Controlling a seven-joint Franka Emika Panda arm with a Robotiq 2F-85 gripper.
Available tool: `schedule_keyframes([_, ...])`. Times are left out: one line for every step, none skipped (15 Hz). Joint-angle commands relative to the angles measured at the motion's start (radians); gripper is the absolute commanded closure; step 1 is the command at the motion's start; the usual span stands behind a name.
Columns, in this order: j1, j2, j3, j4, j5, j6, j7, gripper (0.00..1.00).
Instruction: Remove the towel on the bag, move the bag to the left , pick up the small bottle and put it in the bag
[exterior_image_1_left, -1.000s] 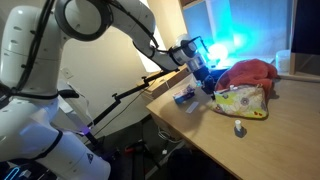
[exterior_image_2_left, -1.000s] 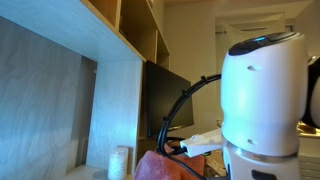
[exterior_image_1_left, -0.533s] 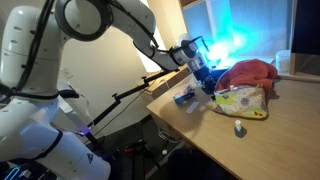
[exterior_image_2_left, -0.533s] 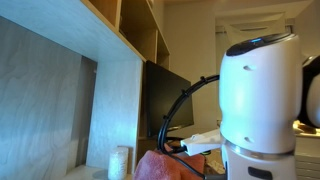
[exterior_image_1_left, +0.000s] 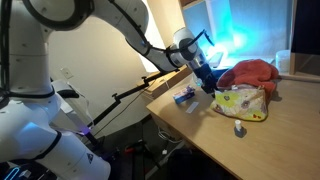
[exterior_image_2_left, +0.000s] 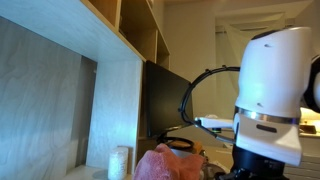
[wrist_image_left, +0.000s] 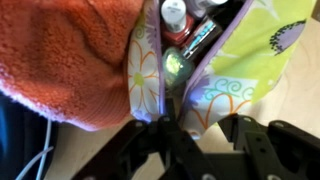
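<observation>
In an exterior view the pale printed bag (exterior_image_1_left: 243, 100) lies on the wooden table (exterior_image_1_left: 285, 140). The red-pink towel (exterior_image_1_left: 250, 72) is bunched right behind it. My gripper (exterior_image_1_left: 208, 84) is at the bag's left end. In the wrist view the bag (wrist_image_left: 250, 60) gapes open, showing small containers inside, and the towel (wrist_image_left: 60, 60) presses against its left side. My gripper (wrist_image_left: 203, 125) stands open, its black fingers (wrist_image_left: 162, 140) apart, with the bag's rim loose between them. The small bottle (exterior_image_1_left: 239, 128) stands upright on the table in front of the bag, apart from it.
A flat blue packet (exterior_image_1_left: 184, 97) lies near the table's left edge, close to my gripper. A bright blue-lit panel (exterior_image_1_left: 235, 30) is behind the table. In an exterior view the white robot wrist (exterior_image_2_left: 270, 90) fills the right side, with a dark monitor (exterior_image_2_left: 165, 100) and wooden shelving (exterior_image_2_left: 110, 90) behind.
The arm's upper links have swung and the wrist has turned. The gripper stays at the bag's left end. Bag, towel and small bottle have not moved.
</observation>
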Motion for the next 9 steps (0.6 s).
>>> schedule_keyframes([0.043,-0.209,-0.061,-0.209,-0.060,0.064,0.085,0.20])
schedule_keyframes([0.052,-0.242,-0.066,-0.237,-0.086,0.054,0.092,0.11])
schedule_keyframes([0.068,-0.282,-0.075,-0.267,-0.120,0.042,0.136,0.04])
schedule_keyframes([0.077,-0.319,-0.073,-0.295,-0.146,0.022,0.158,0.00])
schedule_keyframes([0.084,-0.350,-0.071,-0.320,-0.177,0.012,0.179,0.00])
schedule_keyframes([0.091,-0.385,-0.067,-0.349,-0.208,0.004,0.207,0.00])
schedule_keyframes([0.088,-0.405,-0.057,-0.372,-0.221,0.005,0.205,0.00])
schedule_keyframes([0.089,-0.414,-0.050,-0.383,-0.227,-0.006,0.206,0.00])
schedule_keyframes([0.087,-0.414,-0.047,-0.389,-0.226,-0.012,0.203,0.00])
